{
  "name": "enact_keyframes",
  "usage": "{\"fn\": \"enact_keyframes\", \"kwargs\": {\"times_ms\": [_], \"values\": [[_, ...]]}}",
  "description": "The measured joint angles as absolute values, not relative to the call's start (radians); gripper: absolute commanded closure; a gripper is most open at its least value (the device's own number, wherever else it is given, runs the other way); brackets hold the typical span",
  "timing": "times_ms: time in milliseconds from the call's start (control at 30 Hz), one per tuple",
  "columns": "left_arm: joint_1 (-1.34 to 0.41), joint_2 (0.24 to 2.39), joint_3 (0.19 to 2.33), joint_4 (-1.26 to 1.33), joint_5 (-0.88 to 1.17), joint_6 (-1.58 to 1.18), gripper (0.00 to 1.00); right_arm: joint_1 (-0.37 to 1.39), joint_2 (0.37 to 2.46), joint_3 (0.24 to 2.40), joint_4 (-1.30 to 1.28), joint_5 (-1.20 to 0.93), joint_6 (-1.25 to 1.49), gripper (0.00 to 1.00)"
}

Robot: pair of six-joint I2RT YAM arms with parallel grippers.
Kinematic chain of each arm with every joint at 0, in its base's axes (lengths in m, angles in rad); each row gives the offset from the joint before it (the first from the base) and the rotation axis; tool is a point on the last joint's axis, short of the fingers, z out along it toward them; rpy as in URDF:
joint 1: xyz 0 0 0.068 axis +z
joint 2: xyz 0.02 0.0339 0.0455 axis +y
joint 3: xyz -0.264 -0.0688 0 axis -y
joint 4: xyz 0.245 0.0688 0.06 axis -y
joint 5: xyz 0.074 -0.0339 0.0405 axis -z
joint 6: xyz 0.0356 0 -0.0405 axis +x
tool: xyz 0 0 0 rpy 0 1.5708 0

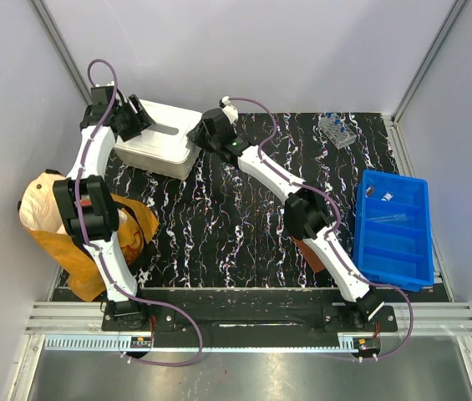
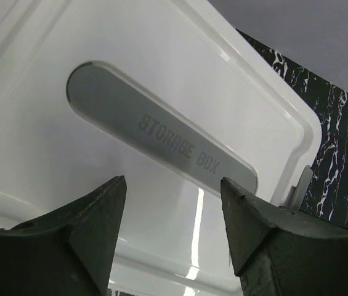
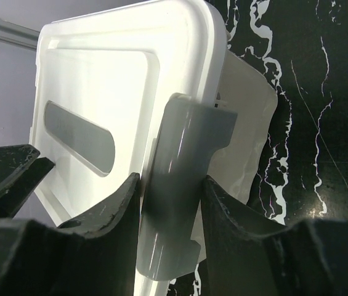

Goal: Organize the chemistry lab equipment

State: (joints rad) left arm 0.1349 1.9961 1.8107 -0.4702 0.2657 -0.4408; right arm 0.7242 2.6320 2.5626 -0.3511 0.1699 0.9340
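Note:
A white storage box with a grey handle plate stands at the back left of the mat. My left gripper hangs open just above its lid, with nothing between the fingers. At the box's right end, my right gripper is shut on the grey latch, one finger pressed against each side of it. A small clear tube rack with blue-tipped pieces sits at the back right. What is inside the box is hidden.
A blue compartment bin holding a few small items lies along the right edge of the mat. A mustard-yellow cloth bag rests by the left arm. Walls close in the left, back and right sides.

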Motion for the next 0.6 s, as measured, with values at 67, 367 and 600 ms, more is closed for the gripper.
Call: {"fn": "enact_keyframes", "kwargs": {"times_ms": [67,367,600], "values": [[0.141,1.996,1.834,-0.516,0.262,-0.425,0.29,0.726,2.621,2.537,-0.332,0.180,0.917,0.73],[0.252,1.996,1.939,-0.662,0.201,-0.351,0.20,0.713,2.527,2.382,-0.277,0.165,0.875,0.74],[0.309,2.002,2.014,-0.665,0.181,-0.295,0.16,0.670,2.427,2.210,-0.219,0.094,0.856,0.74]]}}
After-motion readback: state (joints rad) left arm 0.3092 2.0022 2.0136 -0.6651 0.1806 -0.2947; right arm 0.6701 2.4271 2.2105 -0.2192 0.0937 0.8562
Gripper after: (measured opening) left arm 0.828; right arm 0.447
